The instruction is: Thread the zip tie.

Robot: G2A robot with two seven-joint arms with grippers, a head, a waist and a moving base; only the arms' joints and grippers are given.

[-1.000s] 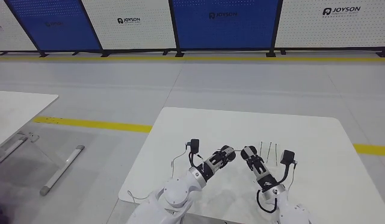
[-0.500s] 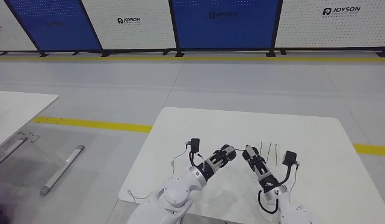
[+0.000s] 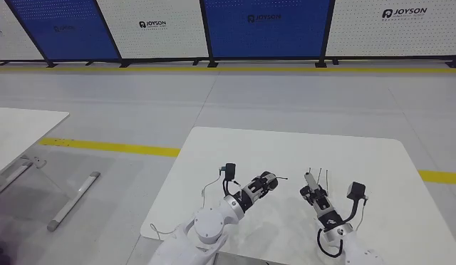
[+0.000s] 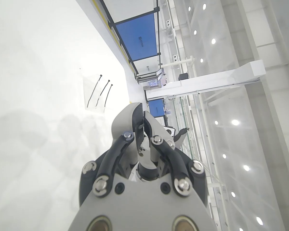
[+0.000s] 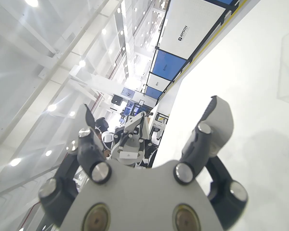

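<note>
**Item 1, table** (image 3: 235, 158): white with rounded corners. It is standing on a pale grey floor and is carrying the work area of both arms.

**Item 2, left gripper** (image 3: 271, 179): it is hovering over the near middle of the table and pointing toward the other arm. Its jaws are pressing fully together; in the left wrist view the pads are meeting with no gap. They are pinching 1 zip tie (image 3: 282, 178). In the top view the tie is showing as a thin dark strand, sticking out past the fingertips into the space between the 2 grippers.

**Item 3, right gripper** (image 5: 149, 103): it is hanging low over the table to the right of the left one, apart from the free end of the held tie. Its fingers (image 5: 216, 118) are standing spread wide and are gripping nothing.

**Item 4, loose zip ties** (image 4: 100, 92): 3 black ties are lying side by side on the table, roughly parallel, with their heads all at the same end. In the top view they are resting just beside the right gripper, on its far right. A clear film (image 4: 86, 86) is lying under them, with its outline showing only faintly.

**Item 5, surroundings:** blue and white panels (image 3: 263, 16) are lining the far side of the floor. A yellow line (image 3: 107, 147) is running past the table. A second table (image 3: 28, 122) is showing at the left edge.
</note>
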